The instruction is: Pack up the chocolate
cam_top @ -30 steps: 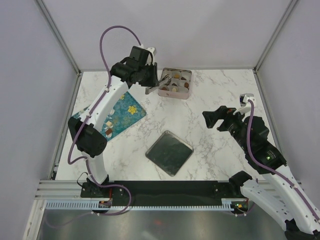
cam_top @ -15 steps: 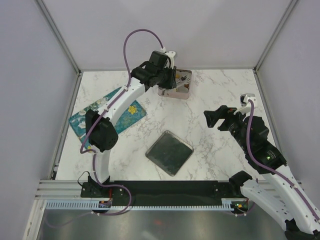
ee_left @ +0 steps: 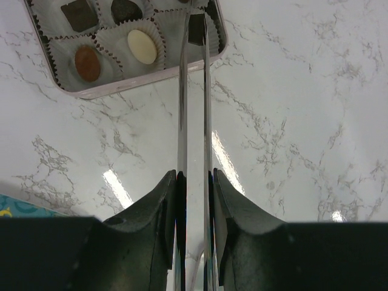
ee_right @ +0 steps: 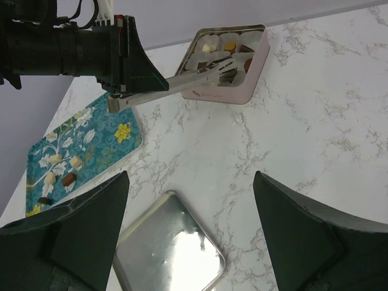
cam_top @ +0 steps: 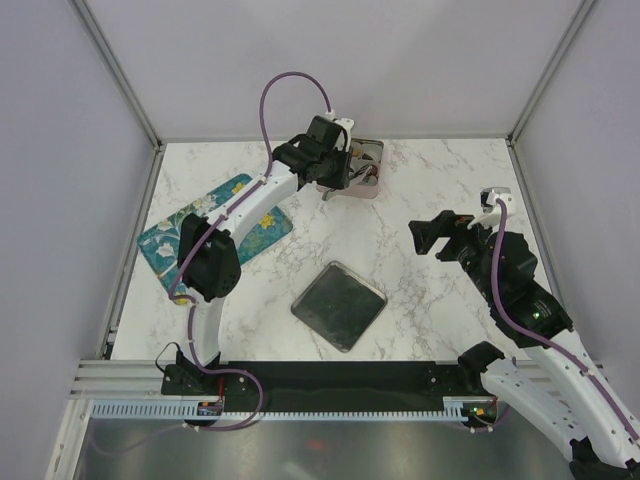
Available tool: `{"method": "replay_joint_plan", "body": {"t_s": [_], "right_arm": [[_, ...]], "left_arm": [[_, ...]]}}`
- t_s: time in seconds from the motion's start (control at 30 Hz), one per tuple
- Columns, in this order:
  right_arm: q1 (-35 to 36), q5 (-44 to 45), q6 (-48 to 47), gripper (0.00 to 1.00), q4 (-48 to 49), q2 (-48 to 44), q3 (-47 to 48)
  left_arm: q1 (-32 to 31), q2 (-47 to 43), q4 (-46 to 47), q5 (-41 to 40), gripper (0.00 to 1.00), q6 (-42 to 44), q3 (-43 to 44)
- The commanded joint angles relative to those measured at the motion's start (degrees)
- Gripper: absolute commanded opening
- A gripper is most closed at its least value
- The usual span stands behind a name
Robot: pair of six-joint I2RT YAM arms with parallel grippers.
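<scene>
My left gripper is shut on a pair of metal tongs that reach over the rim of the square pink tin. A dark square chocolate sits between the tongs' tips, over a paper cup in the tin's corner. Other cups hold a white oval piece, a brown oval and a dark square. More chocolates lie on the teal patterned tray. In the top view the left gripper is at the tin. My right gripper hangs open and empty.
The tin's metal lid lies flat mid-table, below and in front of the right gripper. The teal tray lies at the left, partly under the left arm. Grey walls close in the marble table on three sides.
The left arm has swung right from beside the tin to over it, carrying the tongs' tips into the tin. The right arm has not moved.
</scene>
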Motion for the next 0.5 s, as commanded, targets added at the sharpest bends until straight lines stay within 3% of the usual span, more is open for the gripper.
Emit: {"method": "replay_joint_plan", "body": {"t_s": [0.0, 0.47], "right_arm": [[0.08, 1.13, -0.75, 0.92, 0.25, 0.24, -0.41], [0.26, 1.22, -0.58, 0.92, 0.25, 0.42, -0.68]], "left_arm": [[-0.09, -1.06, 3.33, -1.56, 0.25, 2.71, -1.05], [-0.09, 0.18, 3.85, -2.26, 0.37, 2.62, -0.62]]}}
